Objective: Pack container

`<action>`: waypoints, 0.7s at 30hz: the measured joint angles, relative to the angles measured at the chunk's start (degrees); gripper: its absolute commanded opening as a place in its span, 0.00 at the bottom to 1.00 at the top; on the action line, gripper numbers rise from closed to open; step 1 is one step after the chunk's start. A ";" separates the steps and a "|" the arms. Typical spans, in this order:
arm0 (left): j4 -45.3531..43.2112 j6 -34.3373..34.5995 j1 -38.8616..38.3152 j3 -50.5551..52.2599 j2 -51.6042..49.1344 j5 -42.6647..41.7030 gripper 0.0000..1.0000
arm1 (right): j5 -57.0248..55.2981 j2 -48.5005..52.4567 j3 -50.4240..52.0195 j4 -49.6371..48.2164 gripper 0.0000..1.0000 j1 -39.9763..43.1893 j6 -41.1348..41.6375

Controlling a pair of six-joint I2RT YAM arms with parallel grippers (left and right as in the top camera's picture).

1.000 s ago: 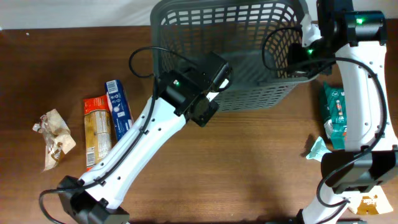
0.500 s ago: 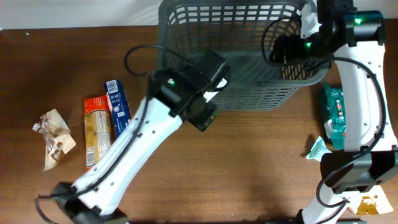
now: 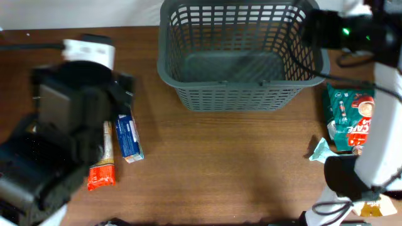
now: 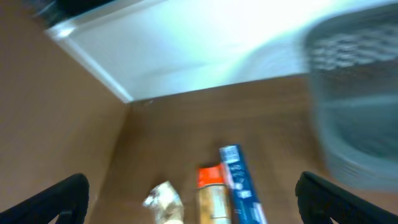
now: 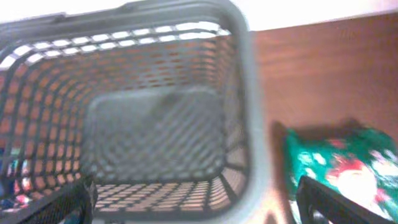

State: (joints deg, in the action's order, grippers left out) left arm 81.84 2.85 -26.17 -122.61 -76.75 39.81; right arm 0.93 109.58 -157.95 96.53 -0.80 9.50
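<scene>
The container, a dark grey lattice basket point(image 3: 207, 85), stands at the table's far middle with nothing in it. My left arm point(image 3: 63, 144), a blurred mass, hangs over the table's left side. Its gripper point(image 4: 191, 186) is open wide above a blue packet point(image 4: 239, 183), an orange packet point(image 4: 211, 194) and a crumpled pale packet point(image 4: 163, 202). The right gripper point(image 5: 196, 186) is open over the basket's right end, looking down at its rim point(image 5: 252, 124) and bare floor. A green packet point(image 5: 336, 168) lies just right of the basket.
In the overhead view the blue packet point(image 3: 129, 135) and orange packet point(image 3: 102, 169) lie left of centre, partly under my left arm. The green packet point(image 3: 348, 119) and a small teal scrap point(image 3: 319, 149) lie at the right. A pale wall edge runs behind the table.
Both grippers have opened and let go of the basket. The left arm has swung away to the left over the packets; the right arm has drawn back towards the right.
</scene>
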 measured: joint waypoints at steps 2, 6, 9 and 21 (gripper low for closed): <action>-0.22 0.96 6.97 0.09 -0.92 0.81 0.99 | -4.94 -3.04 -0.44 0.44 0.99 0.07 4.00; -3.91 1.57 18.12 1.88 -3.39 -2.25 0.99 | -11.15 -8.63 0.61 0.33 0.99 0.07 11.80; -7.89 1.27 27.45 5.20 -7.80 -9.44 0.99 | -14.56 -15.34 7.23 0.46 0.99 0.07 18.01; -12.02 -1.20 33.33 9.88 -22.91 -27.12 0.99 | -28.22 -50.95 69.22 -0.66 0.99 0.15 41.13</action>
State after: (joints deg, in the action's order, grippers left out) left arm 69.82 1.65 7.16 -112.73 -99.66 12.69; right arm -27.29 58.63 -88.73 95.88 -0.64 50.63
